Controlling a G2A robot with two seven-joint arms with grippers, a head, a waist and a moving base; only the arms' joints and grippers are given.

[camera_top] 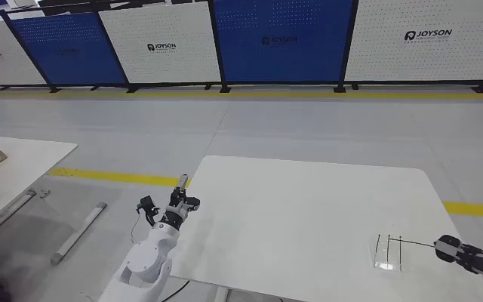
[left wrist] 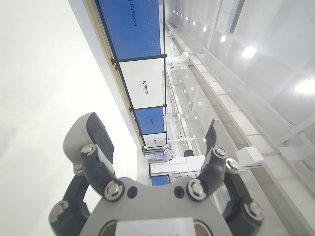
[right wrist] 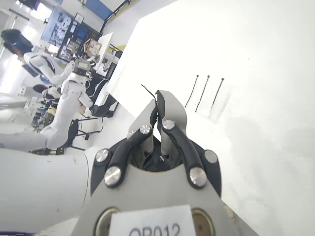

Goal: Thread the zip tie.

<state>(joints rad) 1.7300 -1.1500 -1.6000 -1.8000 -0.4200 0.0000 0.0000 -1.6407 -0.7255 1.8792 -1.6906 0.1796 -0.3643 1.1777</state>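
Clamping a thin black zip tie [right wrist: 149, 91] between closed fingers, the right gripper [right wrist: 157, 100] hovers at the table's [camera_top: 302, 211] four o'clock edge, the tie's tip poking past the fingertips. Three more ties [right wrist: 203, 94] lie side by side on a clear sheet [right wrist: 222, 110] just beside it. At eight o'clock, the left gripper [left wrist: 155, 124] gapes wide, empty.

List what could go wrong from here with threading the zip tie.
1. The right gripper is shut on the zip tie with just a thin, curved tail past its fingertips; it may flex or slip.
2. The left gripper is open and empty at the opposite edge of the table; meeting up risks misalignment.
3. The spare zip ties on the clear holder lie close to the right gripper and could be knocked.
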